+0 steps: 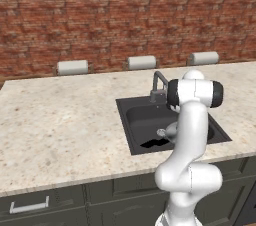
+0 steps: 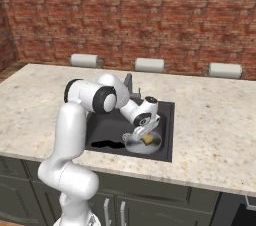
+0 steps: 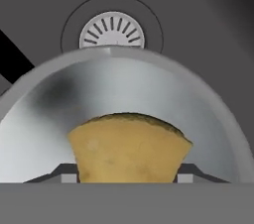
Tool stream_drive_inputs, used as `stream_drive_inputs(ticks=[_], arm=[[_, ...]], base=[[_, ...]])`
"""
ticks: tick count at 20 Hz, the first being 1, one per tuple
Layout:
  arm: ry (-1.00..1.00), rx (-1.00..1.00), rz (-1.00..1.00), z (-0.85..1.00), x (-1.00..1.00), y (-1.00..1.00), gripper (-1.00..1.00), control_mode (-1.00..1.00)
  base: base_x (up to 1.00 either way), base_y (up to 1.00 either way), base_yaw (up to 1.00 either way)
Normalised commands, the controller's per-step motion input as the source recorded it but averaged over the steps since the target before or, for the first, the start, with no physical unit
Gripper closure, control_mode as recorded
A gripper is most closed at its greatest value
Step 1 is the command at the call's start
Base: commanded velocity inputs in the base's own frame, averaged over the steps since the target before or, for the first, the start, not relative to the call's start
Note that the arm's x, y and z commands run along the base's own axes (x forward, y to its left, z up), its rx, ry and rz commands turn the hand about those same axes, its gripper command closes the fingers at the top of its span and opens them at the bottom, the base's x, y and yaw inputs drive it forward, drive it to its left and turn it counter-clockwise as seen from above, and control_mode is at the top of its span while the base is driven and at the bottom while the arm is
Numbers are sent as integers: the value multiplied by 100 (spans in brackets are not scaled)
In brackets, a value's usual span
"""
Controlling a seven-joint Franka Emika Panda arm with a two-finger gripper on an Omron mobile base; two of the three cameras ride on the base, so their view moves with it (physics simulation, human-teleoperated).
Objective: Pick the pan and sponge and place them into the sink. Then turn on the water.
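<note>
— Both task things, where were they?
— Inside the sink (image 2: 165,120), set at the desk's (image 2: 210,120) front edge: the pan (image 2: 155,144) lay on the basin floor, with the pincer (image 2: 142,137) pinching the sponge (image 3: 128,148) just over it, near the drain (image 3: 112,32).

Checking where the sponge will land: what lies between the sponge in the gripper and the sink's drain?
In the hand view, the pan: its grey floor and far rim lie between the sponge and the drain.
</note>
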Motion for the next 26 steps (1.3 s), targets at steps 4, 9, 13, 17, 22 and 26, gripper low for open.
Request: stream_drive_inputs(ticks=[4,9,13,17,22,26], arm=[[-5,0,0,23,-6,0,-100,-100],[-3,0,0,59,-8,0,-100,-100],[-3,0,0,63,-17,0,-100,-100],[-4,0,0,61,-24,0,-100,-100],[-9,8,0,75,-37,0,-100,-100],[-17,30,5,57,-39,-14,-100,-100]], base=[[0,0,0],[0,0,0],[0,0,0],[0,0,0],[0,0,0],[0,0,0]])
